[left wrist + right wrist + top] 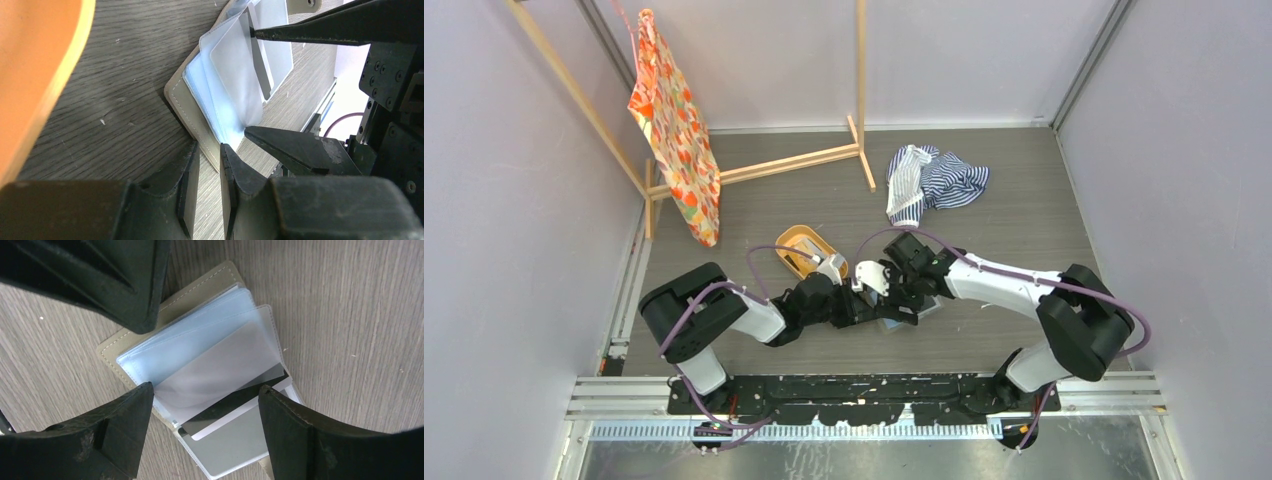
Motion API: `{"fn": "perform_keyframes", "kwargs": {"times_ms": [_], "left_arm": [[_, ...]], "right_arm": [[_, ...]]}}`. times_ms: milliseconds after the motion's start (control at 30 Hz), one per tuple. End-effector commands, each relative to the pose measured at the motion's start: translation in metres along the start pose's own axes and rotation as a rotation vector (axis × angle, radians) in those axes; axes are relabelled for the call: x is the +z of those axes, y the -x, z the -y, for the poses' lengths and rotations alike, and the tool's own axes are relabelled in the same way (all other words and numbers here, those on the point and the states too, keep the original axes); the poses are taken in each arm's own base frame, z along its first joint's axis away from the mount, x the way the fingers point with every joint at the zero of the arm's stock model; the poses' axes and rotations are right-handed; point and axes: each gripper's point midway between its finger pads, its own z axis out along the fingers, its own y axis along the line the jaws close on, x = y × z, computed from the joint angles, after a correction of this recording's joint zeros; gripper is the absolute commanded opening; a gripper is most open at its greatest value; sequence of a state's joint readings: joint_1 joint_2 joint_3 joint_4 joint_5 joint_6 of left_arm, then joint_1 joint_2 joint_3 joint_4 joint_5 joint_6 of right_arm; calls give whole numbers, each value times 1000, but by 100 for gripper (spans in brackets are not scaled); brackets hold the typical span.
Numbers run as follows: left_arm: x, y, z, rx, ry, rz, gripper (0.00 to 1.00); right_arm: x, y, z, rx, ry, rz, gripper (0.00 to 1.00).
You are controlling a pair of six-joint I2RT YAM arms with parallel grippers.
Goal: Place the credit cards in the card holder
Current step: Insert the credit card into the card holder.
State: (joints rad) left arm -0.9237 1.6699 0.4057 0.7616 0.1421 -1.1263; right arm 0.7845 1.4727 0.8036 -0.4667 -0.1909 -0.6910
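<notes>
Grey-beige card holder [196, 291] lying open, credit card [235, 407] half inside clear sleeve

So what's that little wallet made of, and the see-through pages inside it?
The card holder cover looks like matte beige leather or imitation leather, going by its stitched edge. The sleeves look like soft clear plastic, slightly frosted: a card shows through.

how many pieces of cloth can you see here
2. An orange patterned cloth hangs from the wooden rack at the back left; a blue-and-white striped cloth lies crumpled on the table at the back right. None looks hidden.
</notes>
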Motion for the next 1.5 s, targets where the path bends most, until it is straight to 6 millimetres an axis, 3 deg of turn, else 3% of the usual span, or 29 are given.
{"fn": "perform_keyframes", "kwargs": {"times_ms": [0, 100, 233, 500, 600, 800, 967, 1467], "left_arm": [[2, -5, -12, 6, 43, -13, 24], [1, -4, -12, 6, 41, -10, 24], [-1, -3, -10, 8, 36, -3, 24], [-5, 0, -4, 29, 41, -7, 24], [-6, 1, -3, 35, 47, -6, 25], [-5, 2, -3, 37, 52, -7, 25], [-3, 1, -3, 36, 51, -12, 25], [-3, 0, -5, 34, 51, -10, 25]], "right_arm": [[-3, 24, 17, 36, -53, 50, 81], [-7, 27, 10, 36, -15, 57, 83], [-32, 39, 0, 64, 93, 139, 85], [-53, 1, 18, 115, 132, 116, 82], [-46, -13, 16, 50, 112, 94, 83], [-30, -21, 21, -2, 65, 37, 84], [-17, -20, 18, -79, 33, -17, 85], [-1, -5, 8, -146, 6, -37, 86]]}}
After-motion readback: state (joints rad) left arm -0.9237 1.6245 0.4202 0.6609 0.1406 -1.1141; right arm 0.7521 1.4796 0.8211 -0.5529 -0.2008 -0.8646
